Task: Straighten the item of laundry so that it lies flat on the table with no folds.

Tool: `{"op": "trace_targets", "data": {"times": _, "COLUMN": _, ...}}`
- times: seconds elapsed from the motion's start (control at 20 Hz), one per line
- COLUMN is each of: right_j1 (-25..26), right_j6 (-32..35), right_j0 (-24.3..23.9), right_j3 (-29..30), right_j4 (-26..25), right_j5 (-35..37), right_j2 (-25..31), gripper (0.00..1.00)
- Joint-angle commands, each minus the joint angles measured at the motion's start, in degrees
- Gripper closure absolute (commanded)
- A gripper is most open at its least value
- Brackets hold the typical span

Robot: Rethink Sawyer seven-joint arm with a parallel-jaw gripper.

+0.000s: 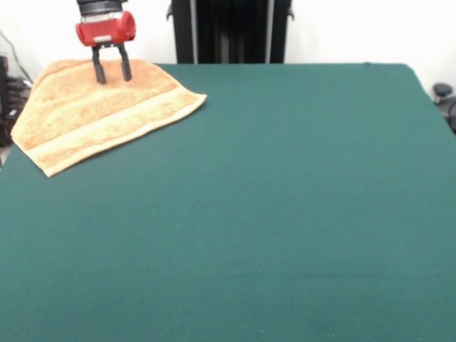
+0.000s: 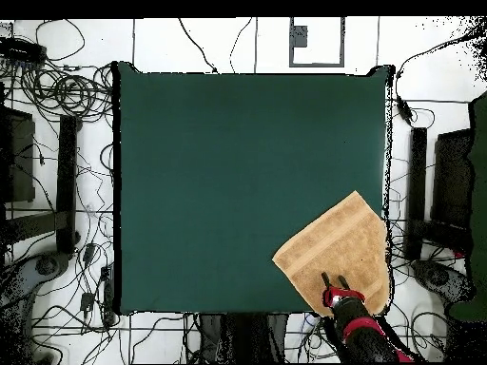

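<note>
The item of laundry, an orange-tan towel (image 1: 100,110) with a woven band stripe, lies spread at the far left corner of the green table (image 1: 271,214). In the overhead view the towel (image 2: 338,249) sits at the table's (image 2: 238,171) lower right corner, turned at an angle, one side reaching the table edge. My gripper (image 1: 112,73) hangs over the towel's far part, its two black fingers apart and empty, tips just at the cloth. Seen from above, the gripper (image 2: 334,281) is over the towel's corner closest to the robot's base.
Cables (image 2: 67,90) and dark equipment lie on the floor around the table. A black post (image 1: 231,32) stands behind the table's far edge. A dark object (image 1: 443,92) shows past the table's right edge.
</note>
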Motion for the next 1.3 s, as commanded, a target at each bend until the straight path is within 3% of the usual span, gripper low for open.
{"op": "trace_targets", "data": {"times": 0.05, "right_j1": 4.2, "right_j6": 11.6, "right_j0": -8.5, "right_j3": 1.9, "right_j4": -0.8, "right_j5": 1.3, "right_j2": 5.9, "gripper": 0.00}}
{"op": "trace_targets", "data": {"times": 0.65, "right_j1": 4.7, "right_j6": 10.7, "right_j0": -10.6, "right_j3": 3.2, "right_j4": 1.4, "right_j5": 2.6, "right_j2": 8.3, "gripper": 0.00}}
{"op": "trace_targets", "data": {"times": 0.9, "right_j1": 4.7, "right_j6": 14.7, "right_j0": -7.1, "right_j3": 5.7, "right_j4": 3.8, "right_j5": -2.8, "right_j2": 6.7, "gripper": 0.00}}
{"op": "trace_targets", "data": {"times": 1.3, "right_j1": 11.4, "right_j6": 15.2, "right_j0": -9.4, "right_j3": 4.5, "right_j4": 1.1, "right_j5": -8.2, "right_j2": 6.6, "gripper": 0.00}}
